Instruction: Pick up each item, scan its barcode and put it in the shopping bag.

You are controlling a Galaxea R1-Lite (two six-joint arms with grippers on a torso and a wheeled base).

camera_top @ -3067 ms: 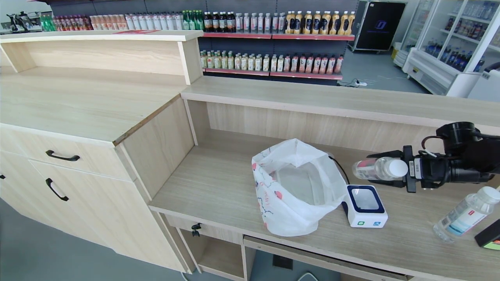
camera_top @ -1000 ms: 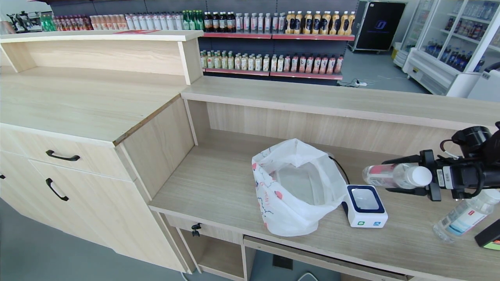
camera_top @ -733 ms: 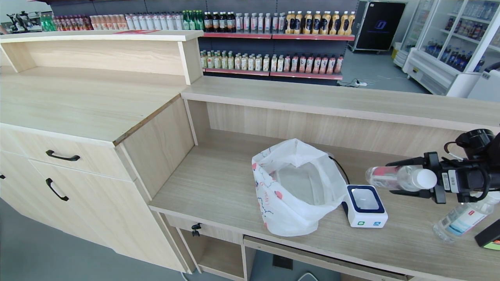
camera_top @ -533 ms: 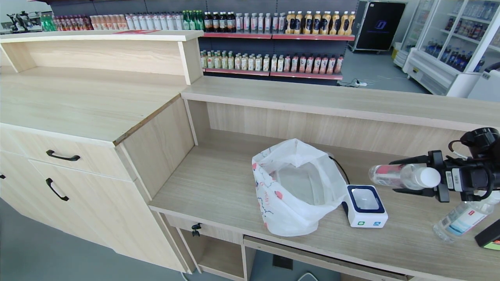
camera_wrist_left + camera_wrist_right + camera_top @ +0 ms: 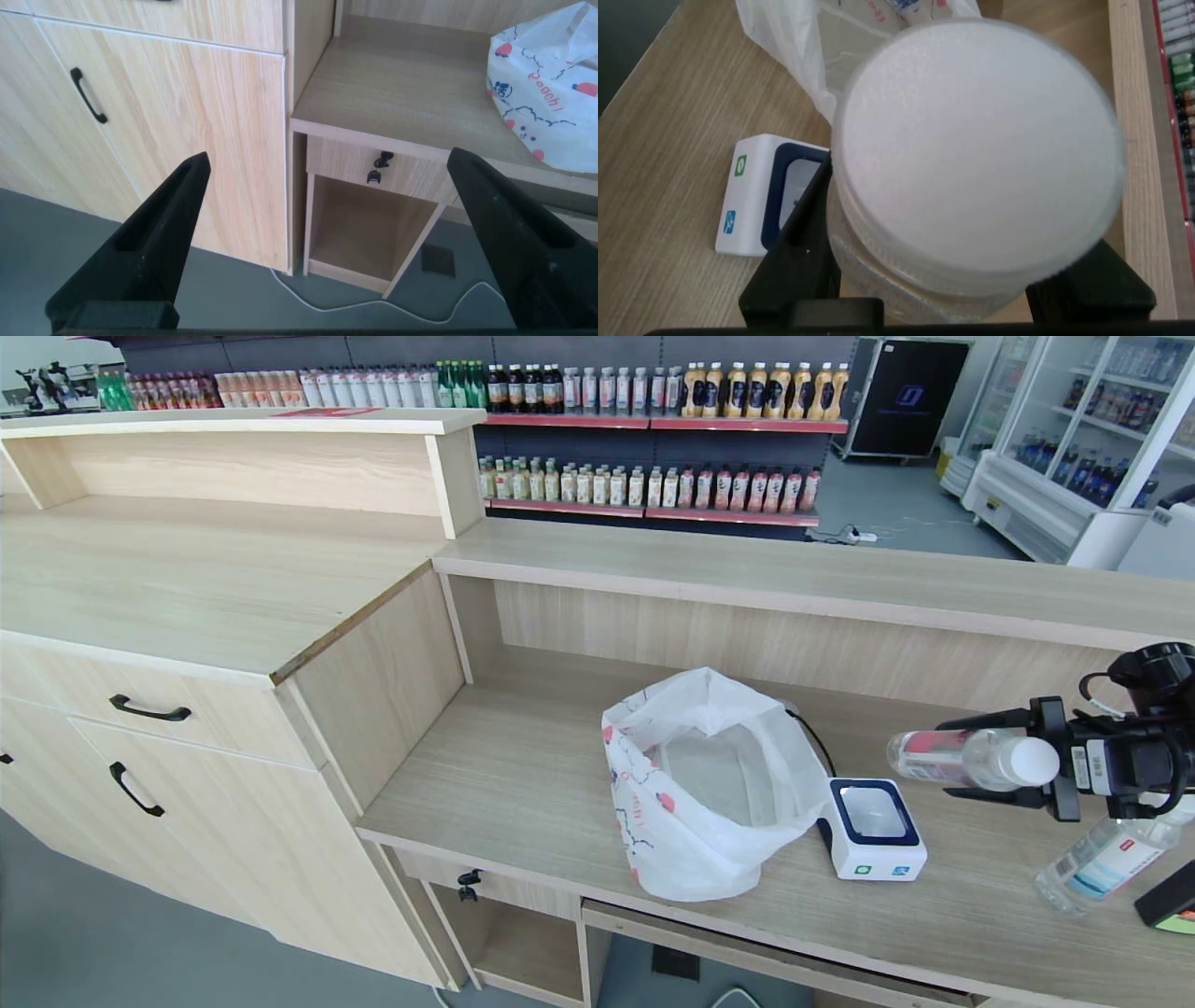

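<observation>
With our right gripper point(image 5: 945, 758) clamped on the bottle point(image 5: 971, 758), aloft beside the scanner point(image 5: 873, 826), and our left gripper point(image 5: 327, 163) wide open and empty, we risk a missed scan if the barcode faces away.

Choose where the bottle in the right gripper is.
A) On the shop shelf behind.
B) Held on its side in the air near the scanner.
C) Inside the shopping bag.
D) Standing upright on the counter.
B: the right gripper holds the bottle lying sideways above the counter, close to the scanner and outside the shopping bag.
</observation>
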